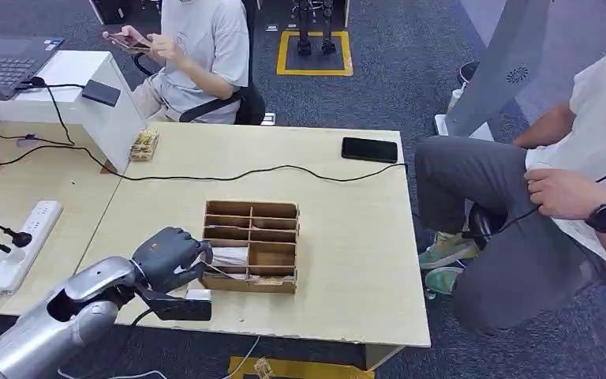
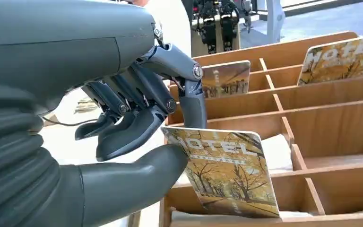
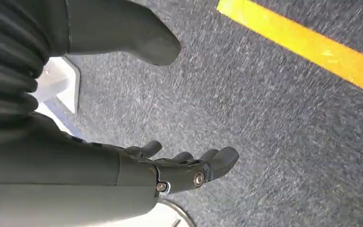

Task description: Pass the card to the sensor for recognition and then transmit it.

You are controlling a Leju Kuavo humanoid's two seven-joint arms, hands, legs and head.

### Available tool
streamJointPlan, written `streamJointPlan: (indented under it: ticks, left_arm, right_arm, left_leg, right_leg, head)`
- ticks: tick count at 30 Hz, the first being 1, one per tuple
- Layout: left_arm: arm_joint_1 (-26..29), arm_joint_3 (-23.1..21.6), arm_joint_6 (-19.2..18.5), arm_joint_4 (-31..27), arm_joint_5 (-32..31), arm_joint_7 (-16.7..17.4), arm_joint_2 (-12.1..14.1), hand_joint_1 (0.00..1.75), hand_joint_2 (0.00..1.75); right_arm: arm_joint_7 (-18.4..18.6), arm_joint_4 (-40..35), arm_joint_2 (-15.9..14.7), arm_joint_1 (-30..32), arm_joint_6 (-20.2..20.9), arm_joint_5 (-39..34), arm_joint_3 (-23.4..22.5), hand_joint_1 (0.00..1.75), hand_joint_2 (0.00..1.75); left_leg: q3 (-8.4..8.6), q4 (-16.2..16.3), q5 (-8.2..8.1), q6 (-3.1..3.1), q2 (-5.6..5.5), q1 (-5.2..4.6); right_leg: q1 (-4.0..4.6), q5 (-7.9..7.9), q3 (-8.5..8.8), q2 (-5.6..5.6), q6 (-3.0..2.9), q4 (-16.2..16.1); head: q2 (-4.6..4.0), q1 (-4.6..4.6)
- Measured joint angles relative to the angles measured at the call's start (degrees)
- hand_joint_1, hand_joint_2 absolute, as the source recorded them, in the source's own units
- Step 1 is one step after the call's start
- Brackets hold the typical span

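Left hand sat at the lower left of the head view, against the left end of the wooden divider box on the light wood table. In the left wrist view the hand pinched a card between thumb and one dark finger; the remaining fingers were curled beside it. The card bore an autumn-tree picture with the word HOTEL, and stood tilted at the box's near edge, lower centre of that frame. Whether its lower corner touched the box could not be told.

Two more cards of the same print stood in farther compartments: one upper centre, one upper right.

Right hand hung over grey carpet, fingers loosely extended and apart, grasping nothing. A yellow floor stripe crossed the upper right of that frame.

Elsewhere in the head view: a black phone at the table's upper right edge, a black cable across the table, a white power strip at left, a laptop at upper left. One seated person at top centre, another at right.
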Motion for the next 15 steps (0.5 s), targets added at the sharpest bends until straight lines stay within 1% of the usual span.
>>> streamJointPlan:
  ticks: [3, 6, 15]
  left_arm:
    - [0.31, 0.28, 0.02, -0.24, -0.04, 0.00, 0.07, 1.75, 1.75]
    - [0.79, 0.87, 0.04, -0.53, -0.09, -0.02, 0.13, 1.75, 1.75]
    - [1.25, 2.38, 0.09, -1.25, -0.11, -0.02, 0.48, 1.75, 1.75]
  right_arm:
    - [0.35, -2.14, 0.37, 0.70, 0.98, 0.05, 0.18, 0.00, 1.75]
    - [0.39, -3.68, 0.68, 1.31, 1.14, 0.07, 0.33, 0.00, 1.75]
    - [0.44, -6.37, 1.16, 2.08, 1.94, 0.13, 0.48, 0.00, 1.75]
  left_leg:
    - [0.00, 0.00, 0.00, 0.00, 0.00, 0.00]
    - [0.00, 0.00, 0.00, 0.00, 0.00, 0.00]
    - [0.00, 0.00, 0.00, 0.00, 0.01, 0.00]
  right_leg:
    - [0.00, 0.00, 0.00, 0.00, 0.00, 0.00]
    - [0.00, 0.00, 0.00, 0.00, 0.00, 0.00]
    - [0.00, 0.00, 0.00, 0.00, 0.00, 0.00]
  head:
    - [0.00, 0.00]
    - [0.00, 0.02]
    - [0.00, 0.00]
